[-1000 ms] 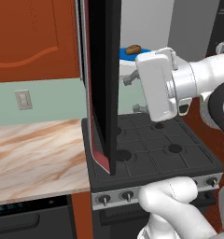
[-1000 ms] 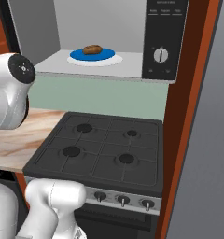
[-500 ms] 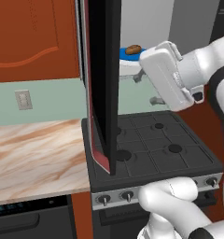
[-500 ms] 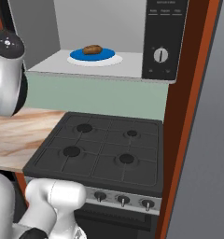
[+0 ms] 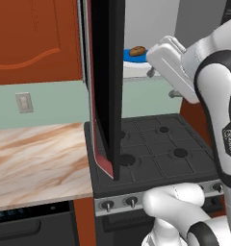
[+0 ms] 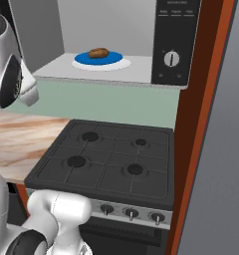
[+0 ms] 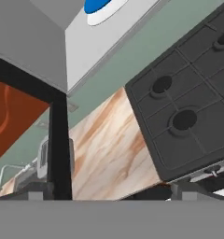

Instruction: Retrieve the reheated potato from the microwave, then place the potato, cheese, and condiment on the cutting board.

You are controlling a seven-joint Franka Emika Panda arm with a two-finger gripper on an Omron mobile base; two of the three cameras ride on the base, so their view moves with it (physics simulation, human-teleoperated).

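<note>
hand has risen; potato (image 6: pixel 98 52) beyond gripper (image 5: pixel 160 84).

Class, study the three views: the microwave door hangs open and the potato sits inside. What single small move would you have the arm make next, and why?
Probably reach the gripper into the microwave toward the potato. The door is swung wide open, the potato lies untouched on the blue plate, and the hand sits just outside the opening, holding nothing.

A rendered kitchen: gas stove (image 6: pixel 109 159) with knobs, marbled counter (image 5: pixel 38 158), wooden cabinets (image 5: pixel 35 41), and an open microwave (image 6: pixel 121 42) above.
</note>
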